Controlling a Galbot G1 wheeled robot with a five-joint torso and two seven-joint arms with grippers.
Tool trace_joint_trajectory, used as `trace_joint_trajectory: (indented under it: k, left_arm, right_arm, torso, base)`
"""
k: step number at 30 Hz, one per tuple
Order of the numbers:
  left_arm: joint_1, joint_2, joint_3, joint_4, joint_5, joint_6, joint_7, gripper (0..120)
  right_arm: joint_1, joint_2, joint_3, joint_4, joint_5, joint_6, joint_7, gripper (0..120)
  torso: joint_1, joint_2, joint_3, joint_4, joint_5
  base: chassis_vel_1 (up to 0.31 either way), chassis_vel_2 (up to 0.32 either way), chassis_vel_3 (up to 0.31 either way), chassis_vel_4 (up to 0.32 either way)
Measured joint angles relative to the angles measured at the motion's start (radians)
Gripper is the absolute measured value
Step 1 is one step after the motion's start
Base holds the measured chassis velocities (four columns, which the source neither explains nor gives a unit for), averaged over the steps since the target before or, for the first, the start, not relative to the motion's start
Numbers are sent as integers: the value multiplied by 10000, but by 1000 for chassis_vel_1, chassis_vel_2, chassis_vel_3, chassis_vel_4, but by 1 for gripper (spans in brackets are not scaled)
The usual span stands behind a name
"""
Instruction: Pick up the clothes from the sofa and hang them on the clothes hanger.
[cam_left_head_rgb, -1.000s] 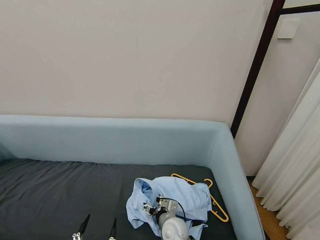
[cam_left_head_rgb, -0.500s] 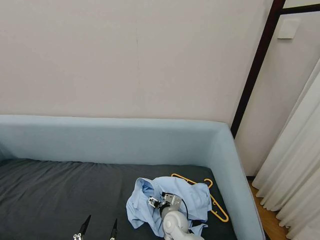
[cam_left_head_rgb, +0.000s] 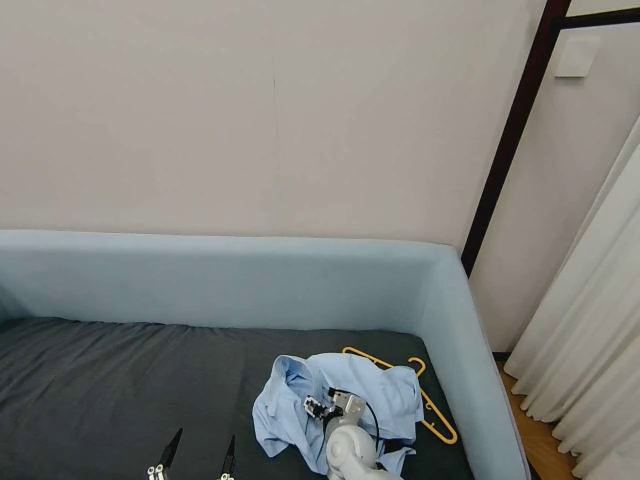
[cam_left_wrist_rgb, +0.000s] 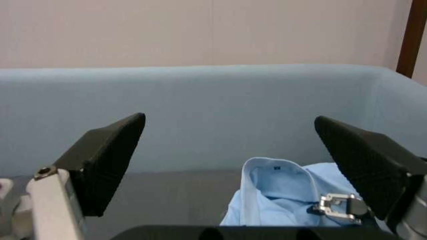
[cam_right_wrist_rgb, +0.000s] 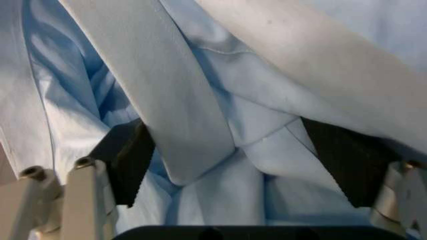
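Note:
A crumpled light blue shirt (cam_left_head_rgb: 375, 392) lies on the dark seat of the sofa near its right end. An orange hanger (cam_left_head_rgb: 437, 418) lies partly under the shirt, beside the right armrest. My right gripper (cam_left_head_rgb: 322, 406) is down on the shirt's middle; in the right wrist view it (cam_right_wrist_rgb: 233, 160) is open, its fingers (cam_right_wrist_rgb: 130, 162) pressed among the folds of the shirt (cam_right_wrist_rgb: 200, 105). My left gripper (cam_left_head_rgb: 203, 437) hovers open over the seat, left of the shirt. From the left wrist, that gripper (cam_left_wrist_rgb: 230, 122) faces the backrest, with the shirt collar (cam_left_wrist_rgb: 273, 182) low on the right.
The sofa has a pale blue backrest (cam_left_head_rgb: 220, 280) and right armrest (cam_left_head_rgb: 470, 370) around a dark grey seat (cam_left_head_rgb: 110, 380). A plain wall rises behind. A dark door frame (cam_left_head_rgb: 510, 140) and white curtains (cam_left_head_rgb: 590, 340) stand to the right.
My right gripper has pushed a little farther in over the shirt, toward the backrest. The left gripper has stayed still.

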Motion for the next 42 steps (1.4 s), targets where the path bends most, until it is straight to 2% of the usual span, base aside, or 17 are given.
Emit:
trace_joint_trajectory:
  k: [4, 6, 11, 12, 15, 17, 19, 21, 26, 33, 35, 39, 40, 42]
  left_arm:
    - [-112, 46, 46, 91, -34, 41, 0, 100]
    - [-123, 52, 56, 112, -35, 43, 2, 100]
    - [-157, 80, 68, 191, -57, 38, 2, 100]
    - [-157, 80, 68, 191, -57, 38, 2, 100]
    - [-193, 84, 97, 215, -59, 36, 3, 100]
    - [-211, 86, 106, 225, -60, 37, 3, 100]
    - [-224, 87, 113, 233, -62, 36, 3, 100]
    - [-256, 91, 134, 255, -62, 41, 2, 100]
    - [-538, 239, 383, 507, -62, 207, 3, 100]
    - [-858, 456, 575, 637, -177, 435, 3, 100]
    - [-863, 480, 575, 638, -189, 444, 3, 100]
    - [-894, 544, 542, 694, -205, 444, 0, 100]
    - [-894, 544, 542, 694, -205, 444, 0, 100]
    - [-923, 546, 539, 753, -205, 421, -3, 100]
  right_arm:
    - [-123, -396, -317, 397, -194, -135, -95, 59]
    - [-121, -542, -418, 546, -277, -148, -103, 56]
    - [266, -1586, -771, 1110, -172, -403, -9, 34]
    - [266, -1586, -771, 1110, -172, -403, -9, 34]
    - [495, -2046, -922, 1154, -91, -439, -6, 22]
    - [585, -2256, -1025, 1226, -117, -443, -28, 19]
    - [752, -2638, -1212, 1327, -385, -444, -159, 7]
    - [906, -3017, -1351, 1452, -690, -432, -327, 0]
    - [836, -3295, -1353, 1624, -735, -502, -388, 0]
    - [342, -2971, -1071, 1568, -729, -586, -290, 0]
    - [278, -2938, -1057, 1580, -703, -627, -279, 4]
    - [-157, -2777, -1045, 1866, -808, -768, -230, 22]
    - [-157, -2777, -1045, 1866, -808, -768, -230, 22]
    - [-402, -2695, -1049, 2145, -776, -829, -107, 30]
  torso:
    - [0, 0, 0, 2, 1]
    - [0, 0, 0, 1, 0]
    - [0, 0, 0, 1, -1]
    - [0, 0, 0, 1, -1]
    - [0, 0, 0, 1, 2]
    - [0, 0, 1, 2, 3]
    - [0, 0, 0, 2, 2]
    - [1, 0, 1, 1, 0]
    - [0, 0, 0, 1, 1]
    - [0, 0, 0, 2, 0]
    - [0, 0, 0, 2, 0]
    - [0, 0, 1, 2, -1]
    - [0, 0, 1, 2, -1]
    - [0, 0, 0, 2, 0]
  base:
    - [0, 0, 0, 0]
    - [0, 0, 0, 0]
    - [0, 0, 0, 0]
    - [0, 0, 0, 0]
    - [0, 0, 0, 0]
    - [0, 0, 0, 0]
    - [0, 0, 0, 0]
    - [0, 0, 0, 0]
    - [0, 0, 0, 0]
    - [0, 0, 0, 0]
    - [0, 0, 0, 0]
    - [0, 0, 0, 0]
    - [0, 0, 0, 0]
    - [0, 0, 0, 0]
